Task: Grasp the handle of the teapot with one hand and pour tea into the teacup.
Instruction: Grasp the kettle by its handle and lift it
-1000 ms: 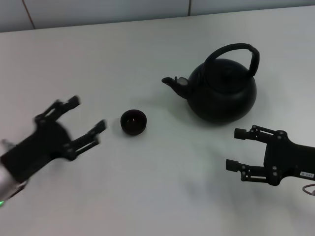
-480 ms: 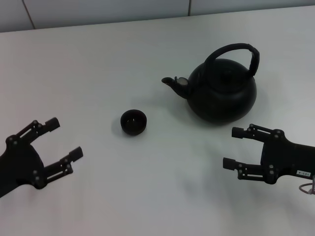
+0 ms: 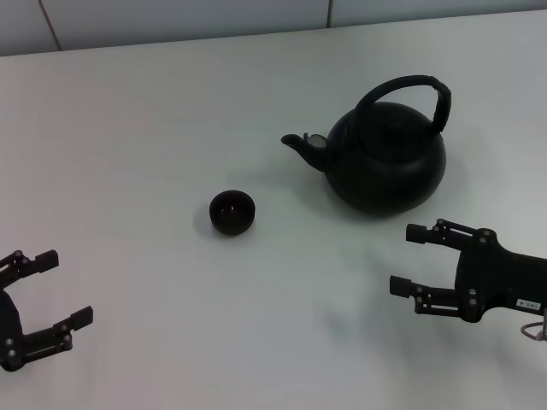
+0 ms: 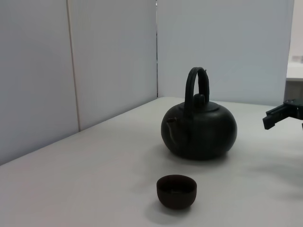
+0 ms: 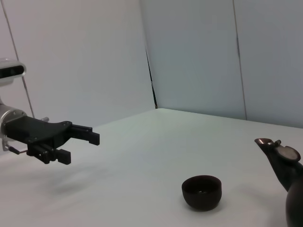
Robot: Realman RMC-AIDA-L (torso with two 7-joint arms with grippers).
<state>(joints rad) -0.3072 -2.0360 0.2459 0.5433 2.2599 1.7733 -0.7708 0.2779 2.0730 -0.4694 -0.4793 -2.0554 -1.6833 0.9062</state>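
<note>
- Head view: the right tool point(image 3: 411, 260) is hovering low over the white desk point(image 3: 154, 120), its two fingers spread wide and gripping nothing, just in front of the teapot point(image 3: 386, 158) and apart from it. The left tool point(image 3: 61, 289) is sitting at the near left edge, also spread wide and empty, well apart from the teacup point(image 3: 232, 212). The teapot is standing upright on the right half of the desk, its handle point(image 3: 408, 92) arching over the top and its spout pointing toward the teacup, which is standing between the two tools.
- Left wrist view: the teacup point(image 4: 176, 191) is standing in front of the teapot point(image 4: 199, 128), not touching it; what the cup is holding cannot be told. A finger of the right tool point(image 4: 282, 113) is showing beside the pot.
- Right wrist view: the left tool point(image 5: 78, 144) is hanging open over the desk, far from the teacup point(image 5: 201, 192); the cup's inside is looking dark.
</note>
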